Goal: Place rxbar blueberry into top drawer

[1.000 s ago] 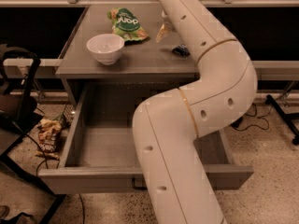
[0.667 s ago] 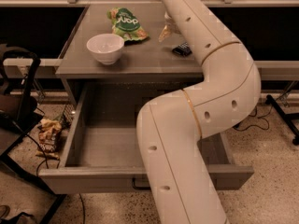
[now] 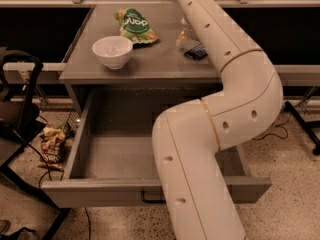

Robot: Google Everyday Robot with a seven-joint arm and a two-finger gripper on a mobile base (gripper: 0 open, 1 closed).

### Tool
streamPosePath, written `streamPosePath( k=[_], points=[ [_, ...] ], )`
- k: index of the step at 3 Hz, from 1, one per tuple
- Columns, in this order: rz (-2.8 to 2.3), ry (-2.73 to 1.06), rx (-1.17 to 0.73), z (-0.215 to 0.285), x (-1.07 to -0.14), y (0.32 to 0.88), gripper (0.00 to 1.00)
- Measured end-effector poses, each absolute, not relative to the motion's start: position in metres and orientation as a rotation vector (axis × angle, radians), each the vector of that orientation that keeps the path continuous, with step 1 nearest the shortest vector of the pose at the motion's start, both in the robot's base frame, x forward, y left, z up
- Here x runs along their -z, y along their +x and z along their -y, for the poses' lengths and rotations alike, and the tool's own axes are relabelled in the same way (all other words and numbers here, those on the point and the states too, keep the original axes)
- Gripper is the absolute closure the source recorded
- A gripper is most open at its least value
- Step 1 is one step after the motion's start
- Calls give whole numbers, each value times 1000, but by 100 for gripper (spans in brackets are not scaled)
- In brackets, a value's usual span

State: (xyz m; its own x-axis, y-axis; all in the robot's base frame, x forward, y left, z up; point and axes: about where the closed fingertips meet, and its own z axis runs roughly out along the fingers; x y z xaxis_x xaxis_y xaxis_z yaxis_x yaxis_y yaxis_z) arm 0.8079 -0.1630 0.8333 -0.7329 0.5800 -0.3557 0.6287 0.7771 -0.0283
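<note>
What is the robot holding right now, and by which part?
Cannot be told: the end effector is partly hidden behind the arm. The blue bar lies on the cabinet top, no grip on it visible.

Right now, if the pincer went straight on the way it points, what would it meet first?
Cannot tell: the pincer is partly hidden behind the arm, and the way it points can't be made out. The dark bar lies on the table beside the arm.

Matt metal top drawer [image 3: 100, 194]; glossy bowl [image 3: 112, 51]
</note>
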Motion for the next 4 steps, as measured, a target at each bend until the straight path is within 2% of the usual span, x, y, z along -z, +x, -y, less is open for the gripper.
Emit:
streamPosePath(
  k=[2,4],
  points=[
    [-2626,979,210,169,-822,811,41],
    [-2626,979,210,169,-822,811,88]
  ],
)
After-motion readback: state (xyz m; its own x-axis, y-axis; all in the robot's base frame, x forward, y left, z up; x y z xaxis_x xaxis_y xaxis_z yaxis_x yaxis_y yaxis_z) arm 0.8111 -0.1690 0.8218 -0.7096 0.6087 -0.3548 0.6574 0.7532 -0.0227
